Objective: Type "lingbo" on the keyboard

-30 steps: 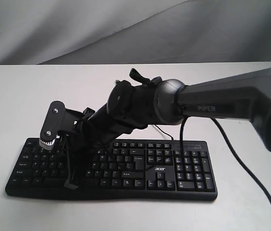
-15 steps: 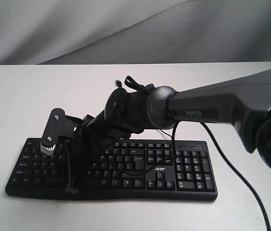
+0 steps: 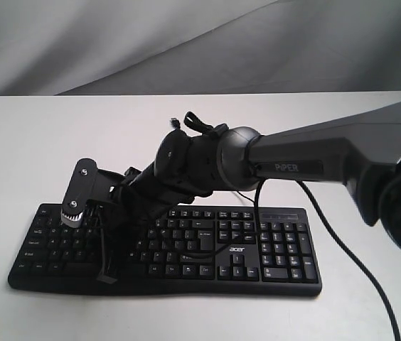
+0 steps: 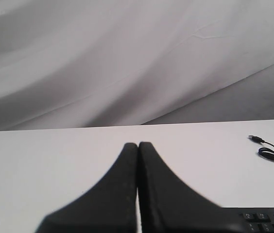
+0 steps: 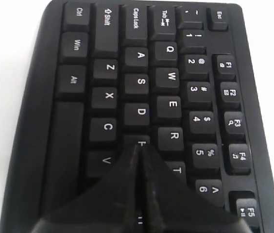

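Observation:
The black keyboard (image 3: 186,245) lies on the white table, number pad to the right. My right arm reaches across the middle. Its right gripper (image 3: 106,275) hangs down over the left half of the keys. In the right wrist view the right gripper (image 5: 140,148) is shut, both tips together over the F key (image 5: 138,141) of the keyboard (image 5: 108,97). Whether they touch the key does not show. The left gripper (image 4: 138,144) is shut on nothing and hovers over bare table, with a corner of the keyboard (image 4: 268,221) beside it. It is out of the exterior view.
The keyboard's thin black USB cable (image 4: 272,151) ends loose on the table behind it, its plug (image 3: 175,122) showing only in the left wrist view. The arm's own black cable (image 3: 343,241) hangs over the table at the right. A grey backdrop (image 3: 200,42) closes the back.
Over the second, the right arm's elbow shifted left and its forearm dropped slightly. The shut gripper stayed over the left-hand keys, hardly moving in the last half second.

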Action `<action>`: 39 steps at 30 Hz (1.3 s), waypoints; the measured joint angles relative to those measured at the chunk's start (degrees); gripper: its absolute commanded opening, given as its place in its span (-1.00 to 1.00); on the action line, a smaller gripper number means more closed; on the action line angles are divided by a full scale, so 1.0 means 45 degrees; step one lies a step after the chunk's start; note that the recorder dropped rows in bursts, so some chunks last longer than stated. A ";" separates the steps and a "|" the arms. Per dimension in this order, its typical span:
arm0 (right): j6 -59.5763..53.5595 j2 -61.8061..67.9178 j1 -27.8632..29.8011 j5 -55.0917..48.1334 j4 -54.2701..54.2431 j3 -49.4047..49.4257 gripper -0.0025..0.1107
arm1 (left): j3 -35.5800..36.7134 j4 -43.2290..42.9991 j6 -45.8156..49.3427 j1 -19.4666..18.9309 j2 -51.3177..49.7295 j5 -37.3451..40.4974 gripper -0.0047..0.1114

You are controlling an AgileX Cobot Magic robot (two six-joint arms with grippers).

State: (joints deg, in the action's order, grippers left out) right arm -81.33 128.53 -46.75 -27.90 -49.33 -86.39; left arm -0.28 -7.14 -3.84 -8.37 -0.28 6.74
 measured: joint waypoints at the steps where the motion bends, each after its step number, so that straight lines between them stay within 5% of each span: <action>1: 0.0035 0.0000 0.0000 0.0000 -0.0006 0.0000 -0.96 | 0.0000 0.0000 0.0000 0.0000 0.0000 0.0000 -0.91; 39: 0.0777 -0.0457 0.0000 -0.1107 0.0745 0.0291 -0.96 | 0.0000 0.0000 0.0000 0.0000 0.0000 0.0000 -0.91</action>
State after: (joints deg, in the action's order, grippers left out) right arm -77.84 126.47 -46.75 -32.88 -45.98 -85.08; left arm -0.28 -7.14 -3.84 -8.37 -0.28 6.74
